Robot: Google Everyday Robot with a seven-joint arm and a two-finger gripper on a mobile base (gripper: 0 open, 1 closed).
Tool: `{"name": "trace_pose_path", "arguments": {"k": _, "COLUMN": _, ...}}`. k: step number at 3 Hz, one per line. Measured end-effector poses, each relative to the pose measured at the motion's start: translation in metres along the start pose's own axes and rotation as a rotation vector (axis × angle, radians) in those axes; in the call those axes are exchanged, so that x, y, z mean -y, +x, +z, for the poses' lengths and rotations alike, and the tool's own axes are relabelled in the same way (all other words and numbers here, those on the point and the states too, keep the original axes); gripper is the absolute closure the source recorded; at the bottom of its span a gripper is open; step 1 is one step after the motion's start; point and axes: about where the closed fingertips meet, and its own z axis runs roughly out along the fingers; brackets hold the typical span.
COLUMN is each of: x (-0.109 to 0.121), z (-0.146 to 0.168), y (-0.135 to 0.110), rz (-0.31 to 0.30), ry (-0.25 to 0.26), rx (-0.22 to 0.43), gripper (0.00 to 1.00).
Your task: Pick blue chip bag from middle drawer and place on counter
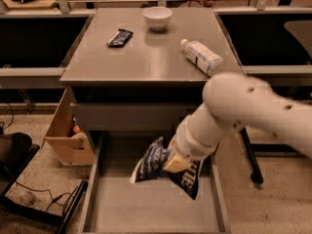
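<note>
The blue chip bag [156,164], crinkled navy foil with white lettering, hangs above the floor of the open middle drawer [146,208]. My gripper [174,162] is shut on the bag near its top and holds it lifted in front of the cabinet face. My white arm reaches in from the right and hides part of the bag and the drawer's right side. The grey counter [146,57] lies above and behind the gripper.
On the counter are a white bowl [157,17] at the back, a small dark bar wrapper [119,37] at left, and a white bottle [202,56] lying at right. A cardboard box [68,130] stands on the floor left of the drawer. Cables lie at lower left.
</note>
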Motion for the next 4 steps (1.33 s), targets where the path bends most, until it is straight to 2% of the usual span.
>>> {"name": "trace_pose_path", "arguments": {"k": 1, "x": 0.002, "z": -0.09, "y": -0.039, "rz": -0.066, "ry": -0.038, "rx": 0.005, "gripper": 1.0}}
{"name": "trace_pose_path", "arguments": {"k": 2, "x": 0.002, "z": -0.09, "y": -0.04, "rz": -0.066, "ry": -0.036, "rx": 0.006, "gripper": 1.0}}
{"name": "trace_pose_path", "arguments": {"k": 3, "x": 0.035, "z": -0.109, "y": -0.051, "rz": -0.108, "ry": 0.021, "rx": 0.004, "gripper": 1.0}}
{"name": "trace_pose_path", "arguments": {"k": 4, "x": 0.095, "z": -0.125, "y": -0.06, "rz": -0.152, "ry": 0.04, "rx": -0.051, "gripper": 1.0}}
